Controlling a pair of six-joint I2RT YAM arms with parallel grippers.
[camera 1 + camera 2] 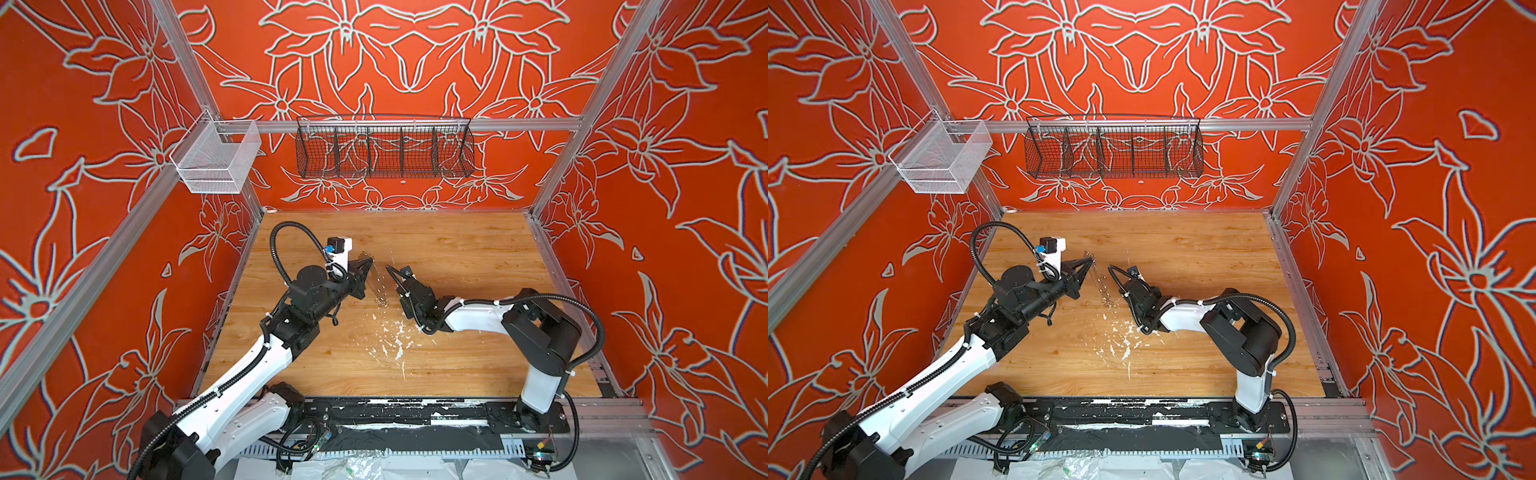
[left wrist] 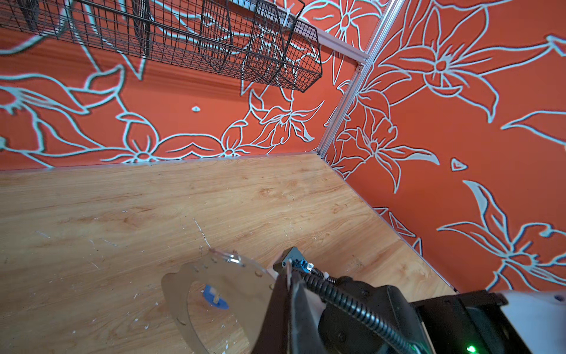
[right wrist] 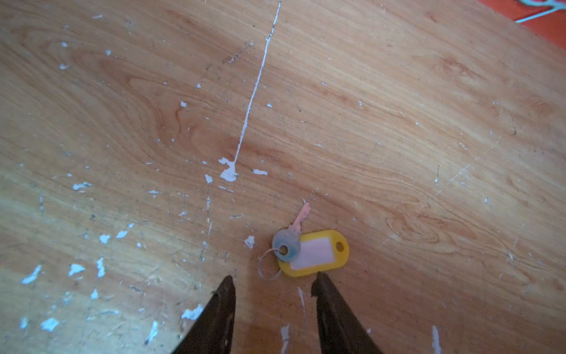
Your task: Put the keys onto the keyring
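In both top views my left gripper (image 1: 371,261) (image 1: 1091,259) is shut on the keyring (image 1: 377,282) (image 1: 1102,286), which stands edge-on above the table. In the left wrist view the keyring (image 2: 214,275) is a flat see-through ring, pinched at its rim by the left gripper (image 2: 288,269). A blue tag (image 2: 214,295) shows through its hole; I cannot tell whether it hangs or lies on the table. In the right wrist view a key with a yellow tag (image 3: 315,253) and a split ring (image 3: 269,266) lies on the wood. My right gripper (image 3: 273,280) is open just short of it, holding nothing.
White paint chips (image 1: 395,336) and a long white scratch (image 3: 254,85) mark the wooden table (image 1: 457,249). A black wire basket (image 1: 384,147) hangs on the back wall and a white mesh basket (image 1: 216,160) at the back left. Orange walls close in three sides.
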